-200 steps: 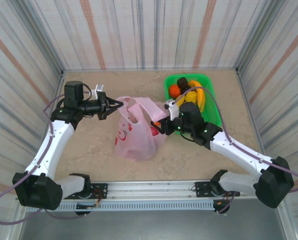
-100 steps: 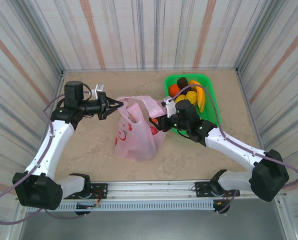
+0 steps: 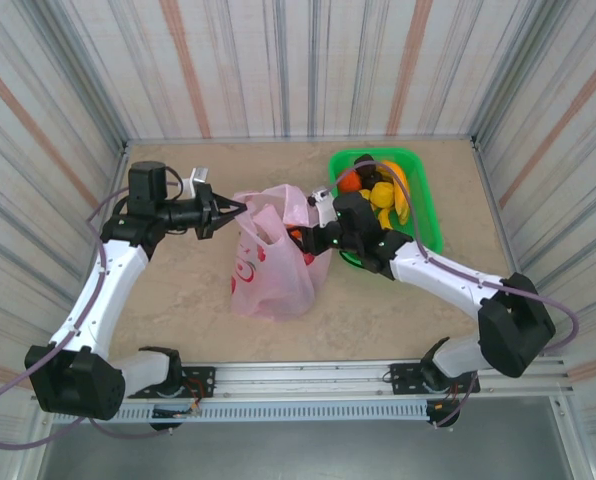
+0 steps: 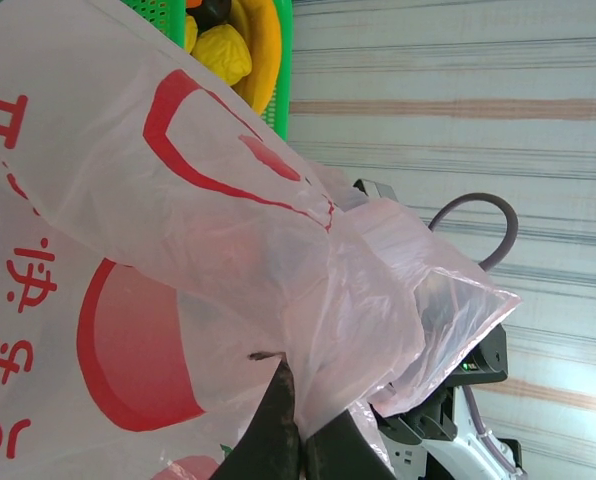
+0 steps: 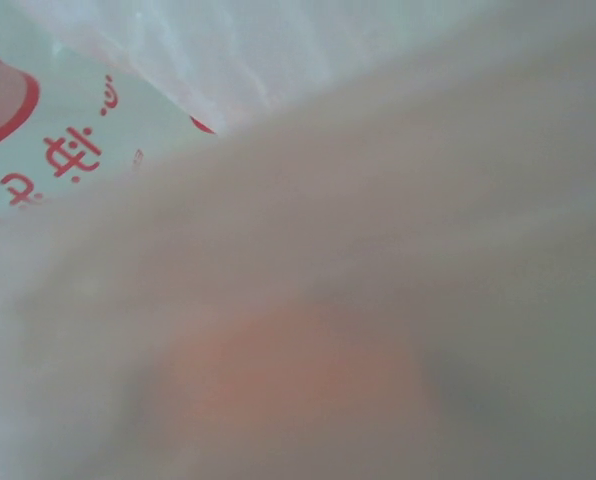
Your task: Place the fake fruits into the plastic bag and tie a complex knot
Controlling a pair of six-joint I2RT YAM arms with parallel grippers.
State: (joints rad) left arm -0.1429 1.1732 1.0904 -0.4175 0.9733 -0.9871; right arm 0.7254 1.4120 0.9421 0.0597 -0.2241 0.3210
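- The left gripper has its jaws pressed together on a fold of thin pink film at the rim of the plastic bag. It holds that edge up on the bag's left side.
- In the left wrist view the two dark fingers of this gripper meet at the bottom of the picture. The bag spreads up and away from them, creased, with red printed marks and characters.
- The right gripper reaches in from the right, its tip at the bag's open mouth. It looks clamped around a small orange fruit, though the overhead view is not sharp there.
- The right wrist view looks through blurred pink film. An orange glow sits low in the middle, with red print at the upper left.
- The bag stands slumped on the table, midway between the two arms, with its mouth facing up.
- Just to the right of the bag, near the back, sits the green tray. It holds the other fake fruits: an orange, a dark piece, a lumpy yellow fruit and a banana.
- The left wrist view catches the tray's mesh wall, the yellow fruit and the banana above the bag.
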